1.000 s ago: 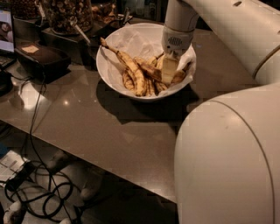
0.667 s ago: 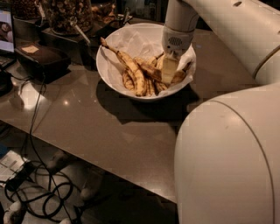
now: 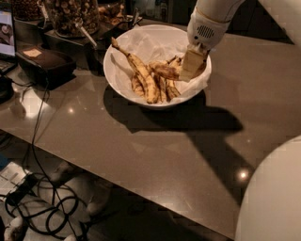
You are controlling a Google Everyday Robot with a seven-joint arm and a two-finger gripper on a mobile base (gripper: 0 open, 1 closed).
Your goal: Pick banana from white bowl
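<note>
The end effector (image 3: 192, 66) hangs over the bowl's (image 3: 141, 96) right side and hides part of the banana; whether it holds the banana cannot be told. The arm (image 3: 221, 9) is cut off by the top edge. The other bananas (image 3: 146, 80) overlap. The robot body (image 3: 277, 197) is cropped at the bottom right, and the jars (image 3: 70, 14) at the top.

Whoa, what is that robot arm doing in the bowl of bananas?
The robot's gripper is down inside the white bowl, near its right rim, right against the banana, a plump brown-spotted one lying across the other bananas. It is meant to pick that one. The banana is not out of the bowl yet.
</note>
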